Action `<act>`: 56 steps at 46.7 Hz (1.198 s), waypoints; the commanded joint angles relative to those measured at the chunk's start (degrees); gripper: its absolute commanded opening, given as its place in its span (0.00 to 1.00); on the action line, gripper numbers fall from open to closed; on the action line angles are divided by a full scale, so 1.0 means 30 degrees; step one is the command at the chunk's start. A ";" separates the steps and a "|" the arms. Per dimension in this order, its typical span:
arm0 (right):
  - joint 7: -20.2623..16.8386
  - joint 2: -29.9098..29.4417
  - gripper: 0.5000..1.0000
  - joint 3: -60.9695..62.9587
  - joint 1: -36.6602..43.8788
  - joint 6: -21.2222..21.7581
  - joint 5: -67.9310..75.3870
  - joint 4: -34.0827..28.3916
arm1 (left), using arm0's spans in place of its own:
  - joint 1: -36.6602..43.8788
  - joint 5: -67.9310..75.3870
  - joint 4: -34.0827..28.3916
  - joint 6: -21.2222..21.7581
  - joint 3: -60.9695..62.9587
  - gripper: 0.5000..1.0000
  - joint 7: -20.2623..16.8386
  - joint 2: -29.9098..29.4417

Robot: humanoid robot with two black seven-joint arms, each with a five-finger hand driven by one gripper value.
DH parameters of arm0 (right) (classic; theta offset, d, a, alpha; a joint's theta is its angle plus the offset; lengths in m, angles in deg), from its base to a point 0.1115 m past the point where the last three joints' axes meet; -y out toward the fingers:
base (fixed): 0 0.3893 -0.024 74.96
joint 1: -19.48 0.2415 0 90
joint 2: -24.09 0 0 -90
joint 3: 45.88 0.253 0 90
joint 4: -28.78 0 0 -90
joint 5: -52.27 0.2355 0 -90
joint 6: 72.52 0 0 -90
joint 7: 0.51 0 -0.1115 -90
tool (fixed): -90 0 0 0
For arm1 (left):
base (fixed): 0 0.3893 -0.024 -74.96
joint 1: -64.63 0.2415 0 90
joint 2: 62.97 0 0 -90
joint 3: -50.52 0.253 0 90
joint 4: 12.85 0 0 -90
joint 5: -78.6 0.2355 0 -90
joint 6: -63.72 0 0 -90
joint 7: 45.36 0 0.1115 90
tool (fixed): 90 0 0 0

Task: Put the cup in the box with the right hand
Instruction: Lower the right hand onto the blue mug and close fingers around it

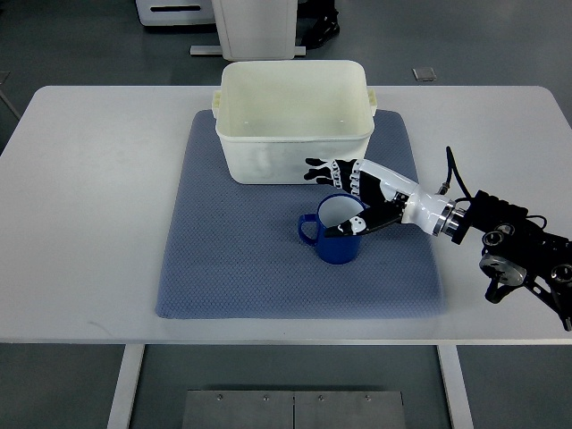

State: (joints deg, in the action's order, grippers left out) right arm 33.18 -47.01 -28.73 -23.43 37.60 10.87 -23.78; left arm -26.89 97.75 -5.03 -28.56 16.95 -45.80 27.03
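Observation:
A dark blue cup point(336, 231) with a white inside stands upright on the blue-grey mat point(241, 259), its handle pointing left. My right hand point(350, 198) reaches in from the right and sits at the cup's right rim. Its fingers point(332, 170) spread over the far side, and the thumb point(351, 227) lies on the rim's near right side. The hand touches the cup but does not look closed around it. The white box point(295, 121) stands open and empty just behind the cup, on the mat's far edge. The left arm does not show.
The white table point(89, 179) carries the mat in its middle. The right forearm point(518, 246) lies over the table's right side, near the front edge. White equipment point(259, 27) stands on the floor beyond the table's far edge.

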 commanded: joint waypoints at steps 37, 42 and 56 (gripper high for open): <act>0.0437 0.0026 1.00 -0.0442 -0.0345 0.0030 0.0059 0.0379 | -0.0020 0.0004 0.0000 -0.0003 0.0000 1.00 0.0000 0.0000; 0.0437 -0.0003 1.00 -0.0472 -0.0374 0.0030 0.0059 0.0379 | 0.0009 0.0003 0.0000 -0.0003 0.0000 1.00 0.0000 0.0000; 0.0437 -0.0179 1.00 -0.0823 -0.0550 0.0000 0.0029 0.1052 | -0.0020 0.0004 0.0000 -0.0003 0.0000 1.00 0.0000 0.0000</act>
State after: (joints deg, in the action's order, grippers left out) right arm 34.49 -47.34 -31.06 -25.09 37.64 10.96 -21.36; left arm -26.88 97.76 -5.03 -28.58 16.95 -45.80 27.03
